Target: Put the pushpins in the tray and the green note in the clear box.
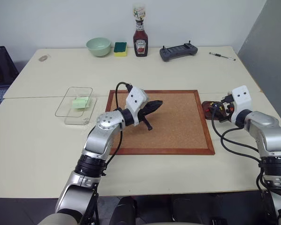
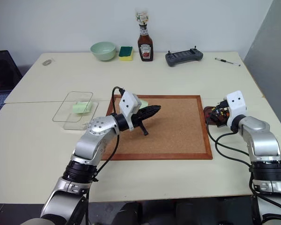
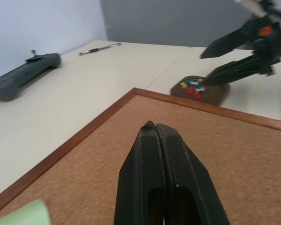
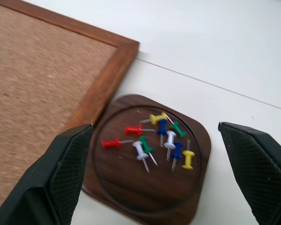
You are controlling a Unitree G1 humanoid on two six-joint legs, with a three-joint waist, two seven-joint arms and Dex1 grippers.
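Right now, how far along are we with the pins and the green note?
Not done yet, by the look of it: the pushpins lie in the tray, with the right gripper open above them, and I see none on the corkboard. In hand: nothing; the left gripper is shut and empty. Left: the green note lies on the board beside that arm, outside the clear box.

Pushpins (image 4: 157, 138) in tray (image 4: 131, 197); tool (image 4: 161, 176) spread wide.

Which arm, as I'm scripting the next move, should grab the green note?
Left. The shut left gripper sits beside the green note on the cork board, near the clear box; the right gripper hangs open over the tray.
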